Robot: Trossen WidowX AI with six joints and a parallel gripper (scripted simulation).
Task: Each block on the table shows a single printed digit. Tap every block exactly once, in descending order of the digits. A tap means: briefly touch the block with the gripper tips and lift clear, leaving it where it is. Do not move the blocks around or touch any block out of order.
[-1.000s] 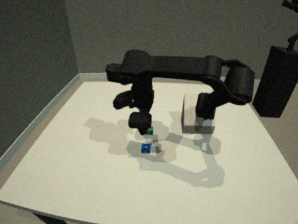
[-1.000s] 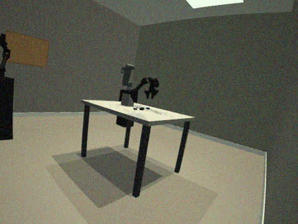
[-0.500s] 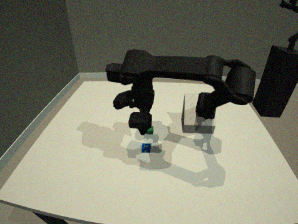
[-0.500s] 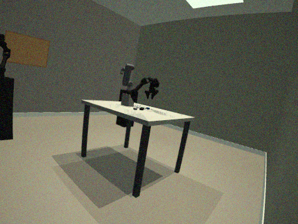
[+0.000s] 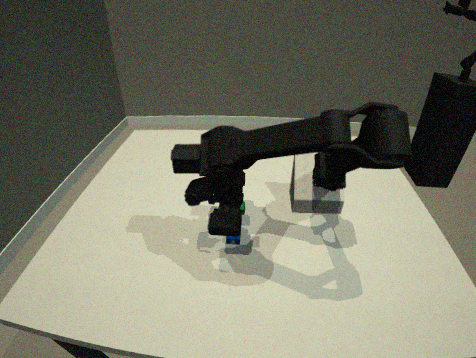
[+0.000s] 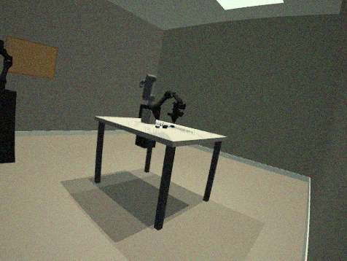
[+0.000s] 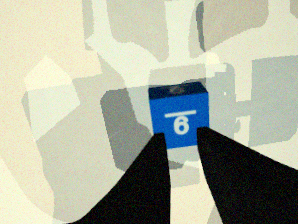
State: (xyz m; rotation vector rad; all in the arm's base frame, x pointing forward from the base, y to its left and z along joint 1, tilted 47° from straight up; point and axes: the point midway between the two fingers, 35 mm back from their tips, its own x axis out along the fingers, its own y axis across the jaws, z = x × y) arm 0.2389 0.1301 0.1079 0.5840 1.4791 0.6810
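A blue block (image 7: 172, 105) (image 5: 233, 240) (image 6: 172, 126) sits on the table. In the wrist view its printed mark looks like a 6 with a bar above it, which is an underlined 9 seen upside down. My gripper (image 7: 180, 139) (image 6: 174, 122) points down at this block. Its fingertips are drawn close together, with a gap narrower than the block, and overlap the near part of its printed face. They do not appear to clasp its sides; exact contact is unclear. A green block (image 5: 242, 205) shows partly behind the gripper in the top view; its digit is hidden.
Two dark-looking blocks, one (image 6: 165, 127) and another (image 6: 157, 127), sit near the blue block in the exterior view; their digits are unreadable. A grey box-like base (image 5: 317, 206) stands under the arm on the table (image 5: 125, 300). The arm hides part of the table in the top view.
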